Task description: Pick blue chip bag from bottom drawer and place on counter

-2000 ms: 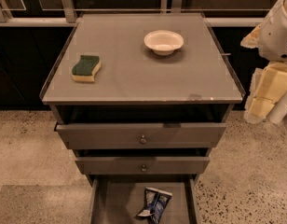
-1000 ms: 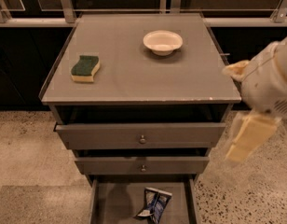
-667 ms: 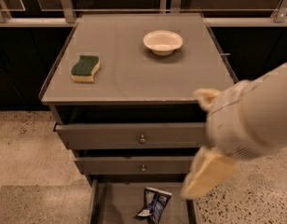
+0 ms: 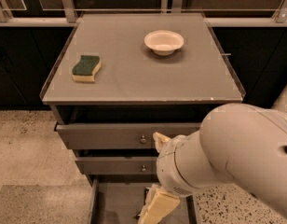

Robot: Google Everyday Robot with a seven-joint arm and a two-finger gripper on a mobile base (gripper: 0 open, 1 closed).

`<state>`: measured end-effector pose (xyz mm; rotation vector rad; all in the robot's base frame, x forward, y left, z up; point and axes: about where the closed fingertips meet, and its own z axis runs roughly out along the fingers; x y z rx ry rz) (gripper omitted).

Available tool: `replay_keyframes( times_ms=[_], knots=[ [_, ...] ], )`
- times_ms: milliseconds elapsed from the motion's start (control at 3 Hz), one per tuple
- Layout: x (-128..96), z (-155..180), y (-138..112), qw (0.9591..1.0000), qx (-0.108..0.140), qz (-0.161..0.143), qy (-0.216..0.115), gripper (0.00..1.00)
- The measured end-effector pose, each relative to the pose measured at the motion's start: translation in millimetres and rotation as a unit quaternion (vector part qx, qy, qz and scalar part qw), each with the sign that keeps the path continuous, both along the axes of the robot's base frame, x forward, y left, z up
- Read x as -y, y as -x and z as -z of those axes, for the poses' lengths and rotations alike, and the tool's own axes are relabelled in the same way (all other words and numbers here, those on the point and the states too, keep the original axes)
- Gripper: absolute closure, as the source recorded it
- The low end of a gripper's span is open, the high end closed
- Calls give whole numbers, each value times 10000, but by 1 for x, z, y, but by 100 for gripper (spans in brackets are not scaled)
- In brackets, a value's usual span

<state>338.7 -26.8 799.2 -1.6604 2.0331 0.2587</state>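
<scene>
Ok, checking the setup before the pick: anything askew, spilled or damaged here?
Nothing stands out. The sponge and the bowl sit flat on the counter, nothing spilled. The bottom drawer is pulled open, with the gripper low over it.

Three drawers (image 4: 106,135), one sponge (image 4: 86,68), one bowl (image 4: 164,42), and one pincer (image 4: 155,209) over the bottom drawer (image 4: 116,203).

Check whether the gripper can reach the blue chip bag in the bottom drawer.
Probably yes: the bottom drawer is open, and the gripper hangs over its floor with nothing between. The blue chip bag itself is hidden behind it.
</scene>
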Motion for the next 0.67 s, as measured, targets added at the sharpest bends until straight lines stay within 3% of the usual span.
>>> replay_keyframes(
  times_ms=[333,667],
  knots=[
    [1,2,10,9998,117,128,-59,0],
    [1,59,18,9992,-158,312,-216,0]
  ],
)
